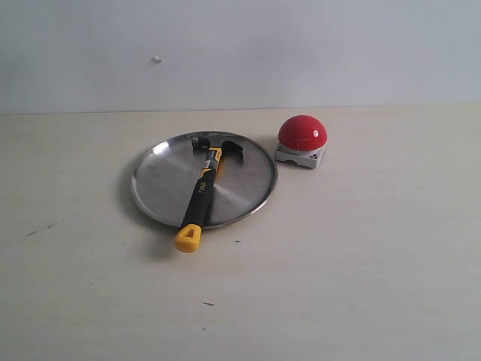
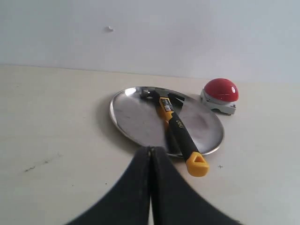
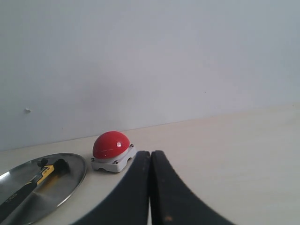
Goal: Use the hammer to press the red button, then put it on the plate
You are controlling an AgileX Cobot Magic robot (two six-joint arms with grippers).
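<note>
Left gripper (image 2: 150, 151), right gripper (image 3: 150, 153): jaws pressed together, empty. Hammer (image 1: 203, 188): flat across plate (image 1: 161, 180), head at 12 o'clock, handle overhanging rim at 6. Red button (image 1: 302, 132): 2 o'clock, just beside plate. Placement seemingly done; avoid nudging handle.

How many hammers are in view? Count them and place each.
1. The black-and-yellow-handled claw hammer lies on the round shiny steel plate, with its head inside the plate and its yellow butt end past the rim. None seems hidden.
</note>
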